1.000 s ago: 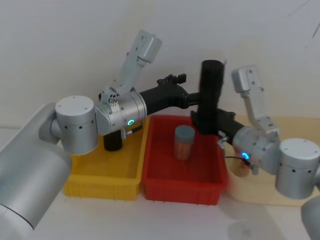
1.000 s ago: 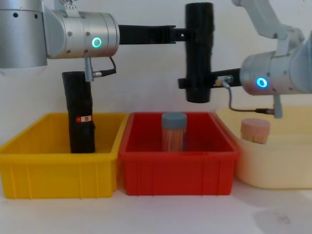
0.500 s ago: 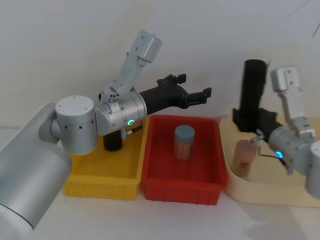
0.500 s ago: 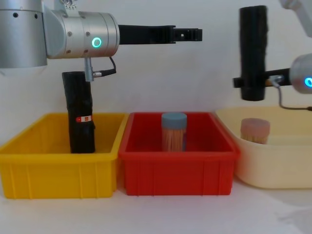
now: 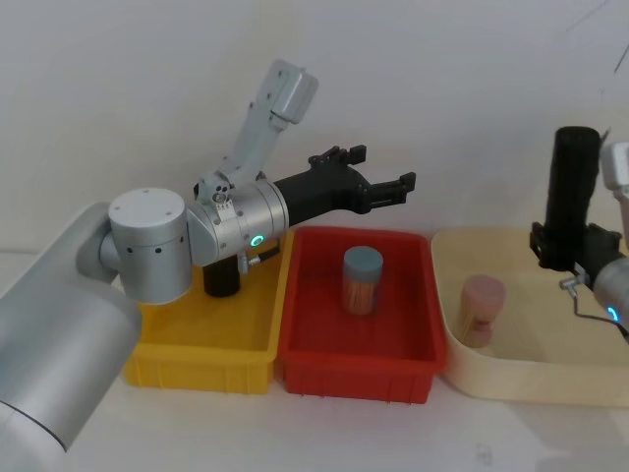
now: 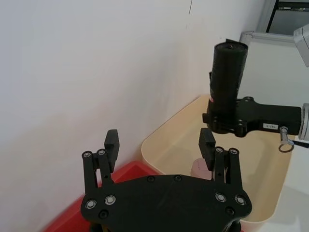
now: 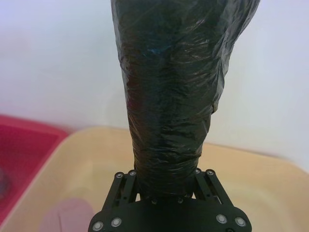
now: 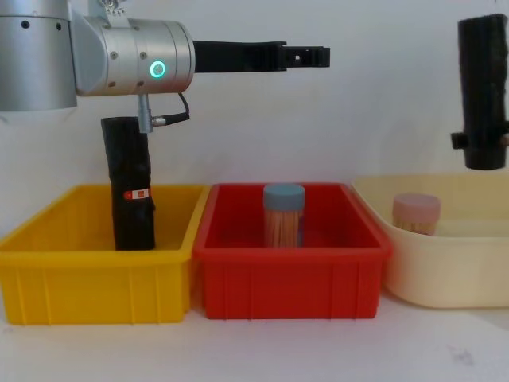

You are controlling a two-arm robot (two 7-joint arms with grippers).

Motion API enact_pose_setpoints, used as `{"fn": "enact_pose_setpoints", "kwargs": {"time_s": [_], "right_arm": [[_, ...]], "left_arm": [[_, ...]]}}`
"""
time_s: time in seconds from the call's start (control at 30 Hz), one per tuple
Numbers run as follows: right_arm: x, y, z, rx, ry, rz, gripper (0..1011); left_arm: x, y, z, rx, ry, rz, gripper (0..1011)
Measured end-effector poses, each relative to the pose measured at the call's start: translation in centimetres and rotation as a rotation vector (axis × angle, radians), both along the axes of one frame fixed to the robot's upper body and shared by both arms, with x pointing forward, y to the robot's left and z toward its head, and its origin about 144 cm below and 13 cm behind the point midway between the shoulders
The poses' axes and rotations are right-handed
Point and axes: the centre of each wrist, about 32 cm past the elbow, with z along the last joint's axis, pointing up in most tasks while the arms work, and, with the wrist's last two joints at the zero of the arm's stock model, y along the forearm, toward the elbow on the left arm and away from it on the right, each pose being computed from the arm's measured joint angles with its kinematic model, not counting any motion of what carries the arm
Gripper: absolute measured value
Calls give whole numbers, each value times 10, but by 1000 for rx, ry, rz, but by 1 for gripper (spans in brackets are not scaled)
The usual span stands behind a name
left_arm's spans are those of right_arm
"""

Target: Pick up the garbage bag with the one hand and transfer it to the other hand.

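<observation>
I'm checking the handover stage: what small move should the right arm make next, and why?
Probably lower the garbage bag straight down into the cream bin. The right gripper grips its lower part, holding it upright in the air above that bin, while the left gripper is open above the red bin, so the transfer looks done.

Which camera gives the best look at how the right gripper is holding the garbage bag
The right wrist view: the garbage bag stands upright out of the right gripper, fingers clamped on its lower end. The left wrist view shows that grip from afar. In the head and chest views the bag hangs over the cream tub.
</observation>
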Motion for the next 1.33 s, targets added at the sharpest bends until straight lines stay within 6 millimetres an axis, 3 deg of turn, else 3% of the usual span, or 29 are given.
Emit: {"fn": "enact_pose_setpoints", "kwargs": {"time_s": [0.2, 0.33, 0.77, 1.33], "right_arm": [[-9, -9, -3, -24, 48, -6, 458], [-14, -13, -4, -36, 71, -2, 614], [-22, -18, -7, -58, 114, 3, 978], [-26, -21, -9, -66, 132, 5, 999]], "left_arm": [[0, 0, 0, 0, 0, 0, 1002], [0, 0, 0, 0, 0, 0, 1002], [0, 0, 0, 0, 0, 0, 1002], [0, 0, 0, 0, 0, 0, 1002]]}}
